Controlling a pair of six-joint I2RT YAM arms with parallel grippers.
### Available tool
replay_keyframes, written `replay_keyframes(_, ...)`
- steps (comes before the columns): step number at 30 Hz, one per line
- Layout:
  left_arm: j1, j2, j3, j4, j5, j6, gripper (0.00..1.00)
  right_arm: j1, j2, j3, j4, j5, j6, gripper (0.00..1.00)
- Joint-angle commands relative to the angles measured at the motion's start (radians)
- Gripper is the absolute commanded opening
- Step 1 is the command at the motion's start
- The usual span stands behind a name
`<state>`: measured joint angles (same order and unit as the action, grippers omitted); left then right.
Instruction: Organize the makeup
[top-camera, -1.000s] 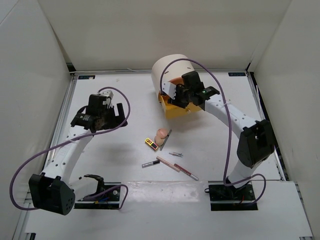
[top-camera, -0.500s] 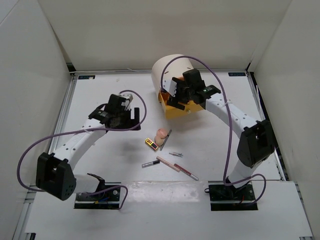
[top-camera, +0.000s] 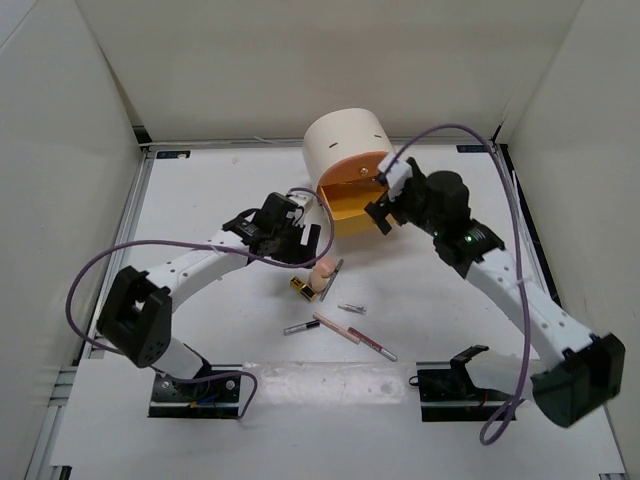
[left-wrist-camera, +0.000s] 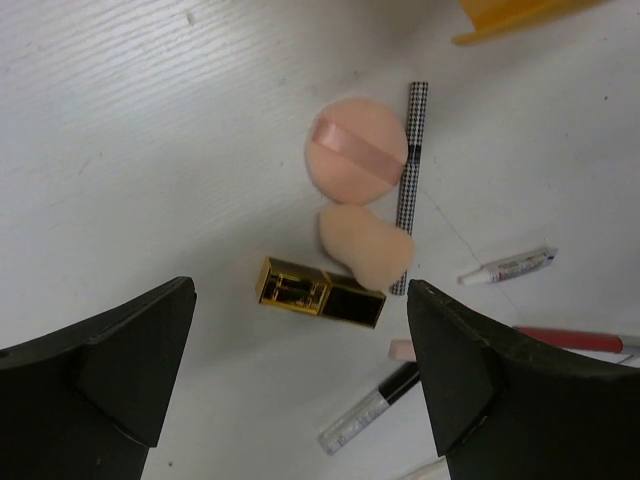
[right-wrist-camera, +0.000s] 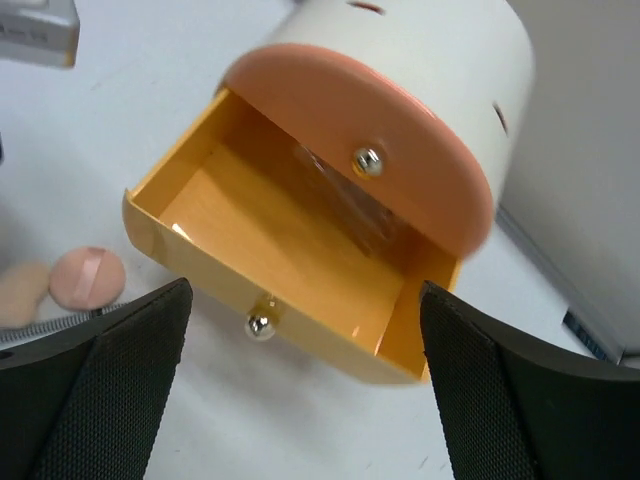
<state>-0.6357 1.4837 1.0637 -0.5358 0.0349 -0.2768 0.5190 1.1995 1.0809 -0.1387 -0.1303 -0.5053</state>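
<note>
Two hands are seen above the white desk (top-camera: 200, 190), and both are held open, with nothing gripped. The left hand (top-camera: 300, 242) is placed near the middle of the desk, at the left edge of the group of makeup. In the left wrist view its dark fingers (left-wrist-camera: 120, 370) are spread wide, and the gold lipstick (left-wrist-camera: 320, 293) is seen on the desk below, between them. A peach egg-shaped sponge (left-wrist-camera: 366, 246) is lying against the right end of the lipstick. A round peach puff (left-wrist-camera: 357, 157) with a pink ribbon across it is found just on the far side of the sponge. A thin checked stick (left-wrist-camera: 412, 180) is laid along the right side of these two. On the near side of them a small white tube (left-wrist-camera: 507, 267), a red pencil (left-wrist-camera: 570, 338) and a gloss tube (left-wrist-camera: 370, 410) with a black cap are scattered, apart from each other.

The right hand (top-camera: 383, 205) is held by the right edge of the orange drawer (right-wrist-camera: 330, 350). This drawer stands open at the bottom of the cream cylindrical box (top-camera: 345, 140), at the far middle of the desk. In the right wrist view the black fingers (right-wrist-camera: 100, 400) are wide apart, and the drawer with its small metal knob (right-wrist-camera: 260, 325) is seen between them. Above it the salmon upper drawer front (right-wrist-camera: 420, 170) is shut. All the makeup is lying on the desk, outside the drawer, on its near side.
</note>
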Motion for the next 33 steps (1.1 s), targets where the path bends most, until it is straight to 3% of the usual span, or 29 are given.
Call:
replay_keyframes(1,-0.009,0.047,0.044,0.1,0.014,0.034,0.97,-0.013,-0.113,-0.125,0.203,0.185,0.286,0.96)
replay_keyframes(3,-0.013,0.087,0.05,0.125,0.026,0.039,0.93,-0.016,-0.187,-0.16,0.182,0.344,0.391,0.97)
replay_keyframes(7,-0.013,0.167,0.065,0.128,0.06,0.036,0.78,-0.016,-0.221,-0.17,0.096,0.446,0.464,0.97)
replay_keyframes(17,-0.028,0.24,0.055,0.229,0.097,0.018,0.73,-0.016,-0.271,-0.197,-0.07,0.511,0.495,0.98)
replay_keyframes(21,-0.059,0.289,0.062,0.226,0.011,-0.001,0.7,-0.022,-0.322,-0.216,-0.107,0.56,0.501,0.97)
replay_keyframes(26,-0.094,0.326,0.038,0.278,-0.075,-0.042,0.58,-0.019,-0.359,-0.225,-0.113,0.584,0.501,0.98)
replay_keyframes(30,-0.123,0.314,0.021,0.229,-0.183,-0.087,0.53,-0.022,-0.383,-0.223,-0.119,0.603,0.501,0.98)
replay_keyframes(33,-0.13,0.268,-0.06,0.29,-0.158,-0.104,0.53,-0.022,-0.39,-0.226,-0.119,0.597,0.498,0.98)
